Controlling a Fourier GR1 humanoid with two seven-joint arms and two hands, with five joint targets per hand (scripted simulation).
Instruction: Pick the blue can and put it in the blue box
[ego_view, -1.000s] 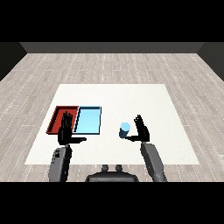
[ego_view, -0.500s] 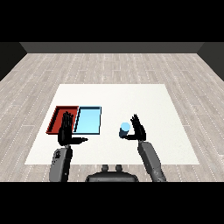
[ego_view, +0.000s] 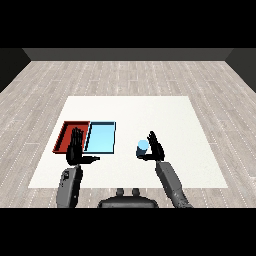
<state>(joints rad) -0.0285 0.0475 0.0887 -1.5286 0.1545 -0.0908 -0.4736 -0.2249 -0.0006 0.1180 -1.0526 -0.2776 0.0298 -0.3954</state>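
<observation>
Head view: blue can (ego_view: 142, 148) upright on the white counter (ego_view: 165, 115), just left of the right hand (ego_view: 155, 147) and touching or nearly touching its thumb side; cannot tell which. Right hand open, fingers straight and raised, not curled round the can. Light blue tray (ego_view: 101, 137) well to the left of that hand, red tray (ego_view: 65, 136) touching its far side. Left hand (ego_view: 76, 151) open too, fingers straight, lying over the red tray's near edge, thumb pointing toward the light blue tray

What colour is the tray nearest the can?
Light blue, beside the red tray, left of the blue can; seen in the head view.
</observation>
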